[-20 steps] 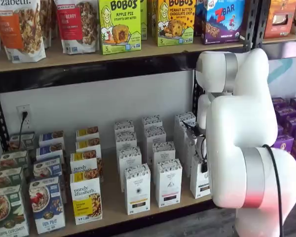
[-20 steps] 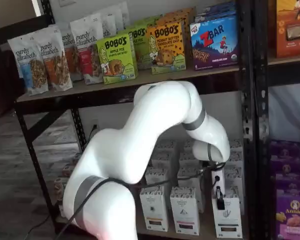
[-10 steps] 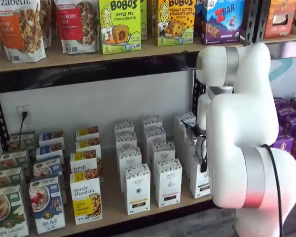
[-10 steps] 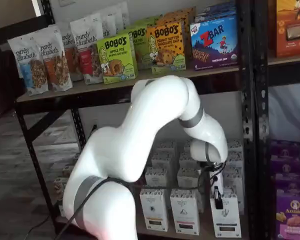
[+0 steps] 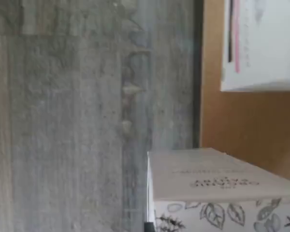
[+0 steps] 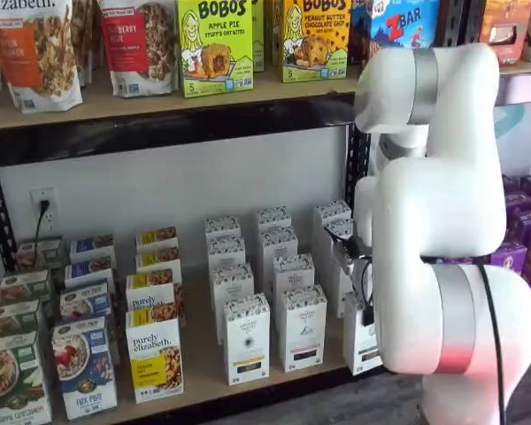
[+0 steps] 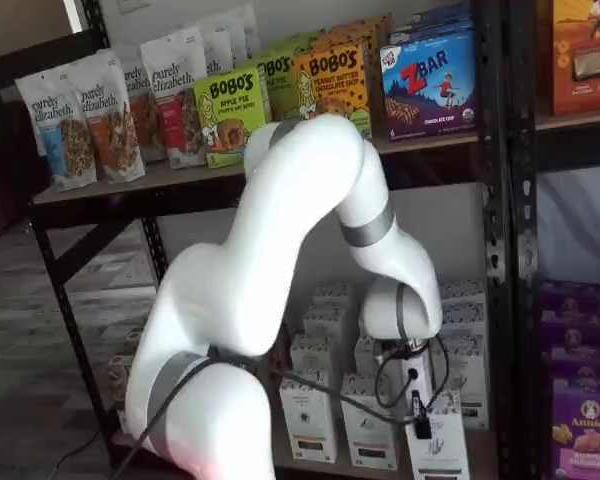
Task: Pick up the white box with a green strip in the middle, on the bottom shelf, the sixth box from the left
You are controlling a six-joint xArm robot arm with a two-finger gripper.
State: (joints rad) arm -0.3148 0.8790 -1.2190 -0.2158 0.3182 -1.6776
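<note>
We see the hand (image 7: 420, 425) pinched on the white box (image 7: 438, 445), its black fingers closed over the speckled top. In that shelf view the carton hangs at the front edge of the bottom shelf (image 7: 485, 440), lower and further forward than the cartons just beside it, tilted slightly. To its right stands the black rack upright (image 7: 498, 240), close by; to its left the next front carton (image 7: 370, 432) sits near but apart.

In a shelf view (image 6: 361, 341) only a narrow strip of the white box shows, because the white arm (image 6: 442, 266) covers the rest. There the tan board of the bottom shelf (image 6: 203, 367) lies bare between the rows, and the black front rail runs below.

The wrist view alone shows the white box (image 5: 217, 186) from close up, its leaf-printed band and plain side over the rail, with grey wood floor (image 5: 63, 121) beyond the shelf edge. A pink-striped carton (image 5: 261, 43) stands well apart on the board. We cannot see the green stripe in any view.
</note>
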